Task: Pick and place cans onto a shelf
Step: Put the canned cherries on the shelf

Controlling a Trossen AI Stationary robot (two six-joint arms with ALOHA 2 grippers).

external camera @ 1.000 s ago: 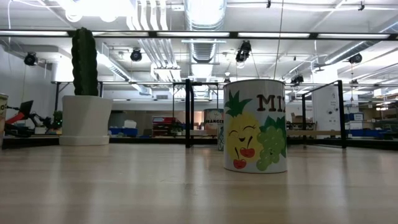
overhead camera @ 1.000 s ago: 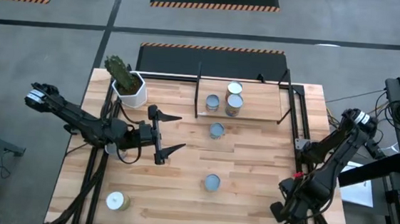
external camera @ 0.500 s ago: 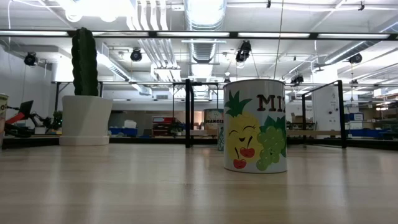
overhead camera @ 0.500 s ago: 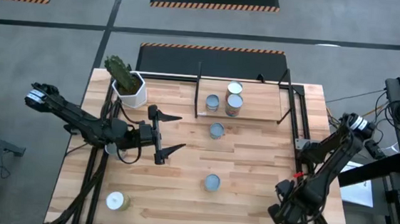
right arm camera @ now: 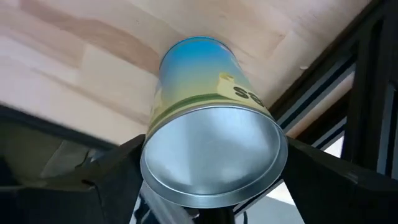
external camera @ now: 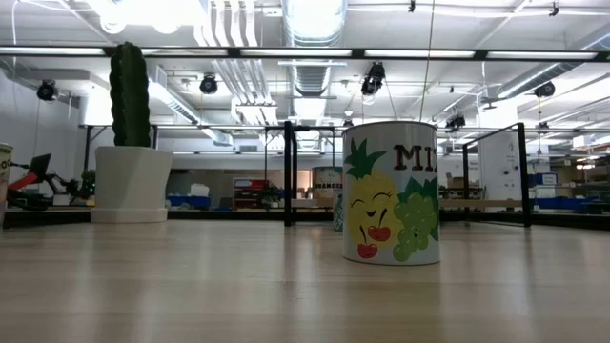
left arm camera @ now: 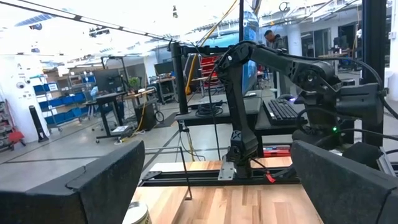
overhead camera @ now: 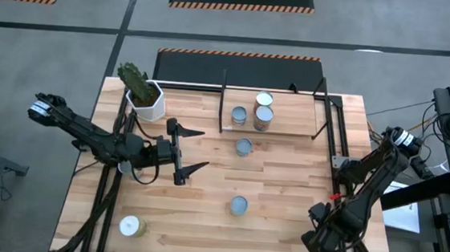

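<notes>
Butcher-block table (overhead camera: 284, 195) — left claw (overhead camera: 187, 151) gapes empty, right claw (right arm camera: 211, 186) clamps a can (right arm camera: 208, 143).

On the worktop (overhead camera: 285, 179), the broad strip between the two loose cans lies bare: one can (overhead camera: 243, 147) stands just in front of the shelf (overhead camera: 290, 111), another (overhead camera: 238, 205) nearer the front edge. The shelf's right half is free board, while three cans (overhead camera: 262, 113) crowd its left half. Thin black posts (overhead camera: 223, 102) flank the shelf. The potted cactus (overhead camera: 142, 91) blocks the back-left corner; the left pincer (overhead camera: 189, 149), spread wide, hangs left of centre.
</notes>
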